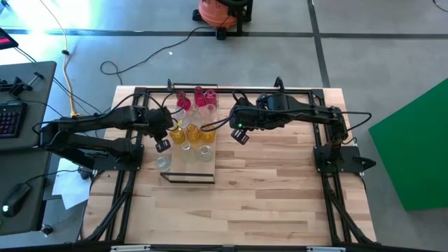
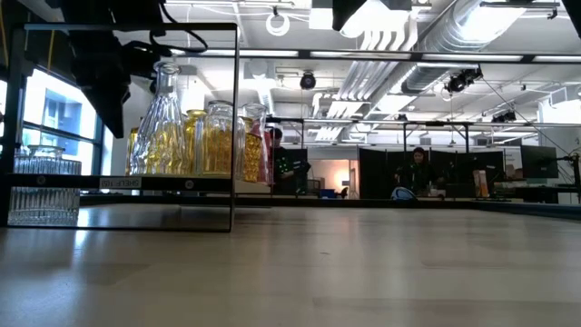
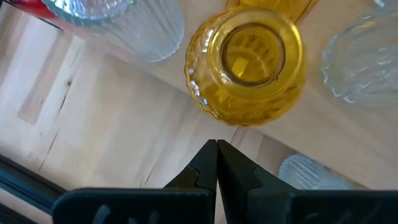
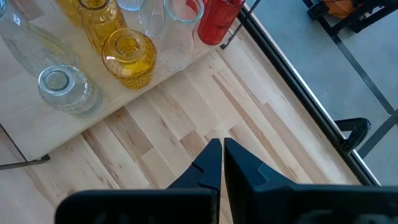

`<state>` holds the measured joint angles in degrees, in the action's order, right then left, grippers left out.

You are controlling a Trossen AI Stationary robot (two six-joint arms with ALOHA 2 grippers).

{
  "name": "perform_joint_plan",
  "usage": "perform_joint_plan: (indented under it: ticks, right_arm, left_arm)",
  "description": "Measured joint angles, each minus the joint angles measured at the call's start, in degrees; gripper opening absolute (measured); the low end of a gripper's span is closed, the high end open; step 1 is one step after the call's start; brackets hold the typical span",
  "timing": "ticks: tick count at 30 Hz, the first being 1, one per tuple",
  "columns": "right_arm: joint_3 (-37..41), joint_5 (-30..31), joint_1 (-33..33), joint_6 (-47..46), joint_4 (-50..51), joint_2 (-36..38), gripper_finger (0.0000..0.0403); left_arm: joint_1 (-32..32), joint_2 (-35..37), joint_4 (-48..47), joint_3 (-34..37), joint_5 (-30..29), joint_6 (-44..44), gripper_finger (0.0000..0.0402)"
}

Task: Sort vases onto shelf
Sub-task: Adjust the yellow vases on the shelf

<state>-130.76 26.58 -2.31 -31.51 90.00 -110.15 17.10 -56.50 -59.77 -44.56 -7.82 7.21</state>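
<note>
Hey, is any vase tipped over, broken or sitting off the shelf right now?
One clear vase is sitting off the shelf, on the table. The red vases, yellow vases and other clear vases all stand upright on the shelf, none visibly broken.

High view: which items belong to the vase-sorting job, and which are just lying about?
Job: red glass vases, amber-yellow glass vases, clear glass vases, light-wood shelf board.
Lying about: orange vacuum canister, dark keyboard, green panel.
</note>
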Motion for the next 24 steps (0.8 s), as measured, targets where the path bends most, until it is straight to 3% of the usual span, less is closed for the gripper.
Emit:
perform_joint_plan:
  ticks: [24]
  right_arm:
    - [0.00,-0.50,-0.42,-1.09,0.00,0.00,0.0000]
  left_arm:
    - [0.00,0.03,4.09,0.01,1.26,1.75,0.0000]
